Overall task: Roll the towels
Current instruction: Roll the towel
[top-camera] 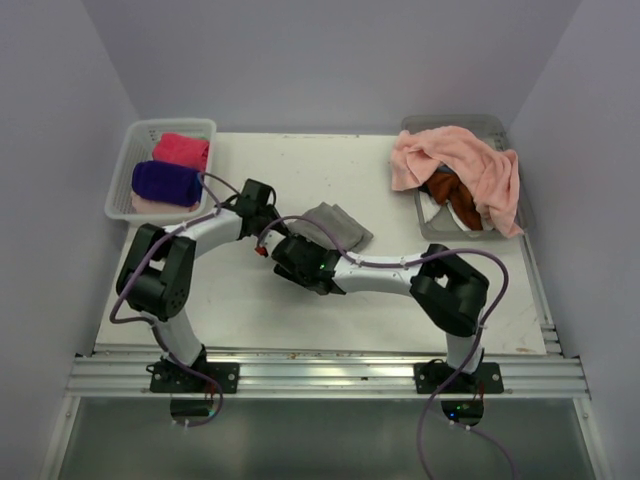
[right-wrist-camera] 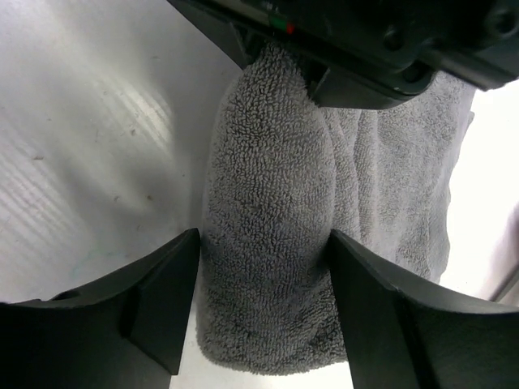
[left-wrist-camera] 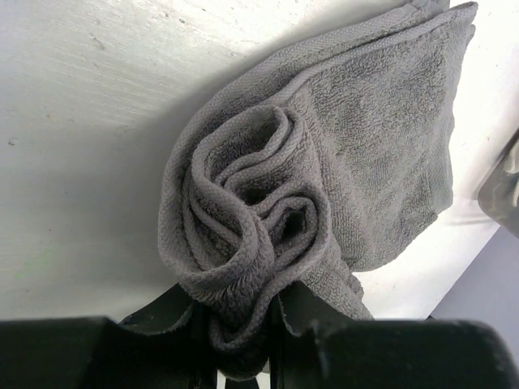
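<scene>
With the grey towel (top-camera: 337, 224) mid-frame in the top view, the left gripper (left-wrist-camera: 241, 326) pinching its coiled end narrowly and the right gripper (right-wrist-camera: 263, 300) wide astride the roll, I'd keep the pinch firm and turn evenly so the coil stays tight.

White table (top-camera: 400, 320): grey towel (top-camera: 338, 224) centre; left basket (top-camera: 120, 190), right basket (top-camera: 480, 124) behind.

A robotics lab cell: plain walls (top-camera: 60, 100) enclose a table (top-camera: 250, 320) with rail-mounted arms (top-camera: 165, 270).
</scene>
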You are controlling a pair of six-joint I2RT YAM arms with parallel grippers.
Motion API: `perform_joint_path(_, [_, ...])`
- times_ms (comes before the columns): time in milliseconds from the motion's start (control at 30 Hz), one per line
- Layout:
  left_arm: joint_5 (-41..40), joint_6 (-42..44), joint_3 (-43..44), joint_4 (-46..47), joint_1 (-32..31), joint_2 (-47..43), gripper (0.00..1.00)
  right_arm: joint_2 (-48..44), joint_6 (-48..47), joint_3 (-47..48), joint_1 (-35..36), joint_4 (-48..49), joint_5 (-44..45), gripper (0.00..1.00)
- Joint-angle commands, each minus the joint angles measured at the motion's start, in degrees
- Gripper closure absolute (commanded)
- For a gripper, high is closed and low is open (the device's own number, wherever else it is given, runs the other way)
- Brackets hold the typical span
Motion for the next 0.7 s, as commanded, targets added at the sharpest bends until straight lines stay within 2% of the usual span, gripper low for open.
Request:
perform_joint_path(0, [0.8,2.0,-1.1,-2.5,1.1,-2.9,0.92,0.9,0.2,-1.5,-0.1,5.4,3.1,0.4])
perform_joint_path(67, [1.3,2.1,-1.7,-2.1,1.3,-3.5,0.91,1.0,0.7,-2.2,-0.1,6.8,3.0,0.5])
perform_joint_path(100, [1.7,2.0,-2.0,-2.0,1.6,-3.7,0.9,1.0,1.2,-2.3,-0.1,7.2,2.7,0.61])
perform_joint_path(200, [2.5,2.1,-3.1,-1.6,2.5,-4.9,0.87,0.2,2.4,-3.7,-0.1,9.0,2.4,0.76])
perform_joint_path(233, [2.8,2.1,-3.4,-1.2,2.7,-5.7,0.85,-0.2,2.8,-4.0,-0.3,9.5,1.9,0.85])
perform_joint_path(333, [4.4,2.5,-4.7,-0.2,3.7,-7.0,0.73,-2.3,4.9,-5.3,-0.9,10.1,0.7,0.94])
perform_joint_path(367, [5.1,2.6,-5.2,0.3,4.2,-7.8,0.64,-3.0,5.7,-5.9,-1.5,10.5,-1.7,0.96])
perform_joint_path(433, [7.3,3.1,-6.8,1.6,5.8,-9.0,0.53,-5.1,8.5,-6.4,-3.1,10.2,-5.1,0.98])
perform_joint_path(467, [7.7,3.3,-7.4,2.3,6.5,-10.1,0.4,-5.5,9.4,-6.4,-3.7,9.9,-8.2,0.98])
perform_joint_path(533, [8.5,4.0,-8.2,3.0,8.2,-12.1,0.27,-6.3,11.1,-6.0,-5.5,8.7,-11.9,0.98])
perform_joint_path(567, [8.6,4.4,-8.2,3.0,8.7,-12.7,0.18,-6.5,14.0,-5.9,-6.1,8.4,-14.9,0.98])
perform_joint_path(667, [9.0,5.2,-8.2,3.1,9.7,-14.7,0.09,-7.2,17.6,-5.6,-8.5,7.8,-19.6,0.98])
